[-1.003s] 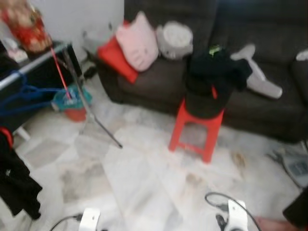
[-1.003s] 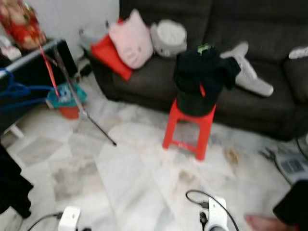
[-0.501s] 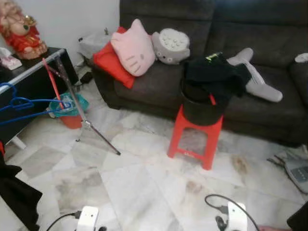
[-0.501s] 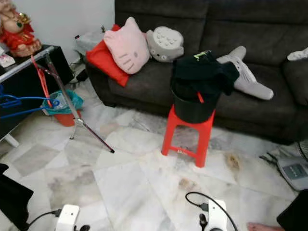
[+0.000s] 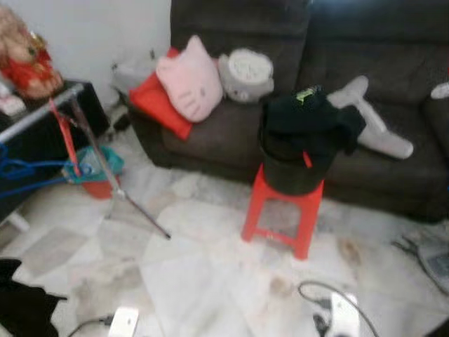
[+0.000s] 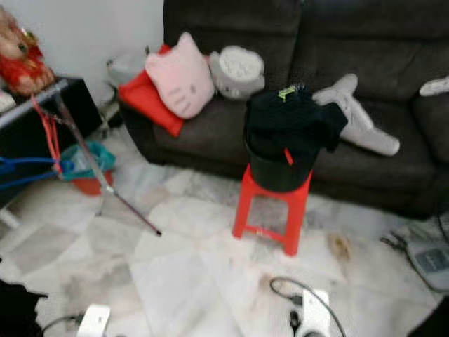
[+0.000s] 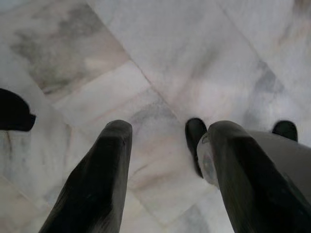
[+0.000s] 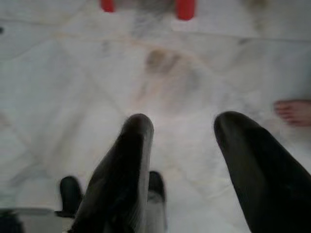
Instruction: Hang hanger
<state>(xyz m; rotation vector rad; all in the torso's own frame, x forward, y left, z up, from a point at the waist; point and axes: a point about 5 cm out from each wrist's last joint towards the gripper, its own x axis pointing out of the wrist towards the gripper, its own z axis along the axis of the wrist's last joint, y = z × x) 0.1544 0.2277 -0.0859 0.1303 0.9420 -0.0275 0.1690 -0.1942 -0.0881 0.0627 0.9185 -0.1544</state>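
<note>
A red stool point(image 5: 283, 210) stands on the marble floor point(image 5: 203, 267) in front of a dark sofa point(image 5: 231, 126). On the stool sits a black bucket point(image 5: 291, 172), heaped with black clothes point(image 5: 309, 123) that spill over its rim; a small red piece pokes out of the pile. By the wall on the robot's left, a teal plastic bag lines a red bin point(image 5: 102, 186); what is inside them cannot be made out.

A blue hanger point(image 5: 24, 175) shows at the left edge, in front of a black bench point(image 5: 42, 123), near the thin metal legs of a stand point(image 5: 116, 186). Whether the hanger hangs from the stand cannot be told. A red and gold figure point(image 5: 28, 63) sits on the bench.

The left pincer point(image 7: 165, 150) hangs low with its two black fingers point(image 7: 104, 170) wide apart, holding nothing, pointing down at the floor. The right pincer point(image 8: 187, 145) is likewise spread wide and empty above the floor, with the stool's red feet ahead of it and a person's bare toes point(image 8: 294, 110) beside it. Both arms hang at the robot's sides.

On the sofa lie a red cushion point(image 5: 158, 98), a pink cat cushion point(image 5: 189, 81), a grey plush point(image 5: 245, 70) and a grey shark plush point(image 5: 372, 119). Dark cloth point(image 5: 24, 309) lies at the lower left.
</note>
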